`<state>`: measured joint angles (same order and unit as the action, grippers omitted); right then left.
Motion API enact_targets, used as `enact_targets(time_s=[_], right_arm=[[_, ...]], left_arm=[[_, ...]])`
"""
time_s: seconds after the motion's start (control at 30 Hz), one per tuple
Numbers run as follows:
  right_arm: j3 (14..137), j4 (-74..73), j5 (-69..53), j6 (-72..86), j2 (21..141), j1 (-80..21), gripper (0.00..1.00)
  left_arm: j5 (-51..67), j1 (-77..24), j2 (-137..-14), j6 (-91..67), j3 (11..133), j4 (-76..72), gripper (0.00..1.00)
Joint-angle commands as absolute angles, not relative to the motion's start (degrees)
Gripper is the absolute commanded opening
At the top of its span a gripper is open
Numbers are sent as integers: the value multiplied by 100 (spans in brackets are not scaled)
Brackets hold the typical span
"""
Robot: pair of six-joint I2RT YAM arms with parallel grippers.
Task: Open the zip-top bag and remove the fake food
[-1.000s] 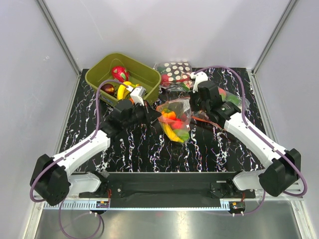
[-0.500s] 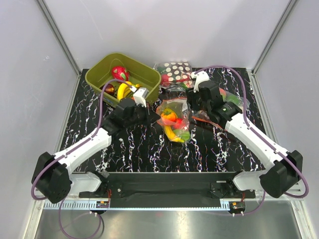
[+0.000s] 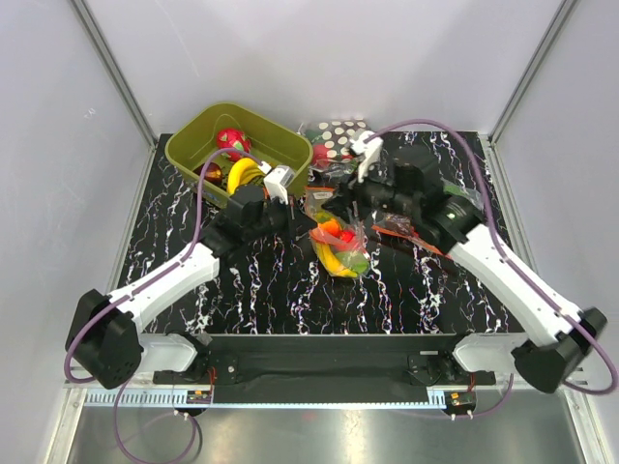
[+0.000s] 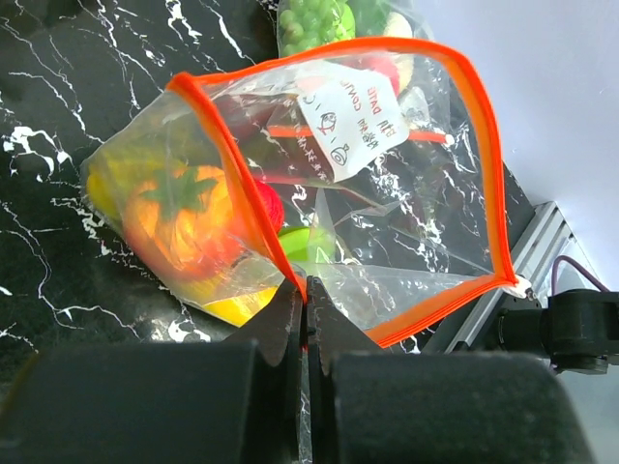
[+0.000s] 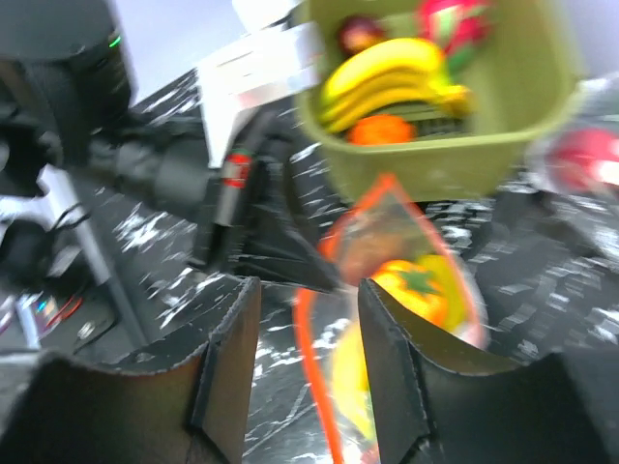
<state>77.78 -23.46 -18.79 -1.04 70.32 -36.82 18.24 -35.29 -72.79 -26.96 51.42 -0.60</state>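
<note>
My left claw (image 4: 305, 304) clamps the clear orange-zipped plastic bag (image 4: 406, 222), glossy toy fruits (image 4: 174, 217) hazy inside; my blurred right claw (image 5: 305, 300) seems apart.

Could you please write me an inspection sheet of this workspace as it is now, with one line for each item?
Surface: black marble-pattern table; no spill seen.
Job's things: zip-top bag with its mouth open and the orange zip strip parted; fake food inside it.
Clutter: green bin holding toy fruit; polka-dot bag beside the bin.
Grippers: left gripper shut on the bag's lip; right gripper open at the bag's mouth.
Cables: purple cables loop above both arms; the left one passes over the bin.
Surroundings: white walls and metal frame posts; nothing else seen.
</note>
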Motion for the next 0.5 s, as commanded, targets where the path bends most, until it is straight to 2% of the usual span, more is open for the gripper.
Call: enact_targets(time_s=[0.0,0.23,0.47], right_arm=[[7954,-2645,-2603,-281,7671,-3884,51],[7866,-2681,-1443,-70,8191,-3902,48],[8103,-2777,-1222,-35,8999,-3894,52]], left_arm=[[2004,-3524,-7076,-2575,5467,-422,0],[1960,-3516,-6812,-2382,5458,-176,0],[1986,-3516,-6697,-2329,5432,-88,0]])
